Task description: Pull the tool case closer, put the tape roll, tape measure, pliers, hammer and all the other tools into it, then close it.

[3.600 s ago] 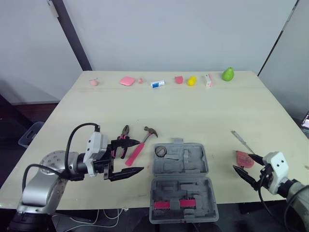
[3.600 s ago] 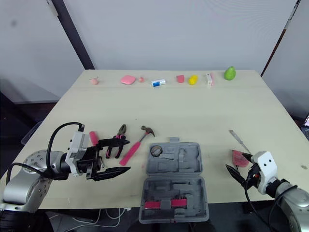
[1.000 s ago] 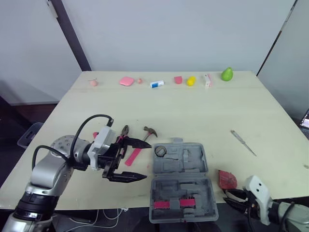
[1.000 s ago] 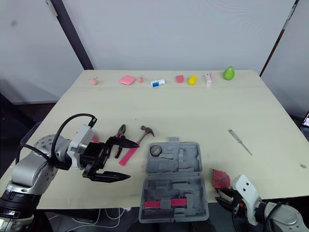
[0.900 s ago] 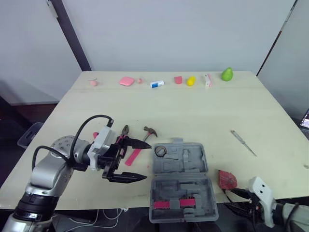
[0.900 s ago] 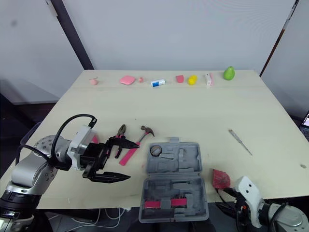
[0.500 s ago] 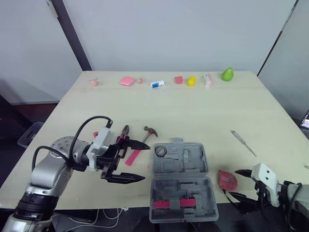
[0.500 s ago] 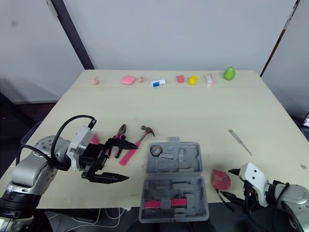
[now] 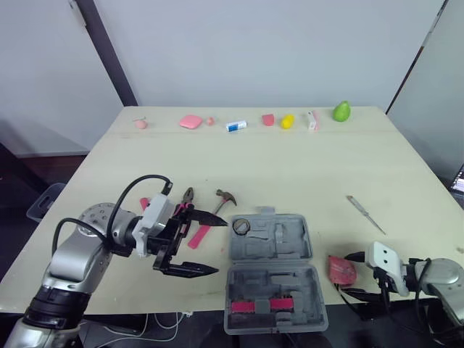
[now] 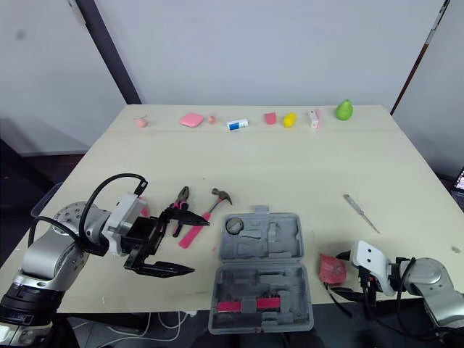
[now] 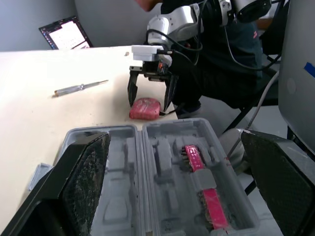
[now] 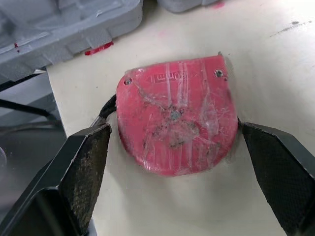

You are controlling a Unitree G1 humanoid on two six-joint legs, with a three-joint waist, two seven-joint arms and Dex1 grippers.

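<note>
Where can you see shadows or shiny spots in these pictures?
Left eye view: soft, even light falls on the table, with no glare. Right wrist view: the tape measure looks dull and scratched, not shiny, with a thin soft shadow along its rim.

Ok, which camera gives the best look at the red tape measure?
The right wrist view: the tape measure lies close up between the open fingers of the right gripper. The eye views show it small, right of the tool case. The left wrist view shows it from the side, beyond the case.
</note>
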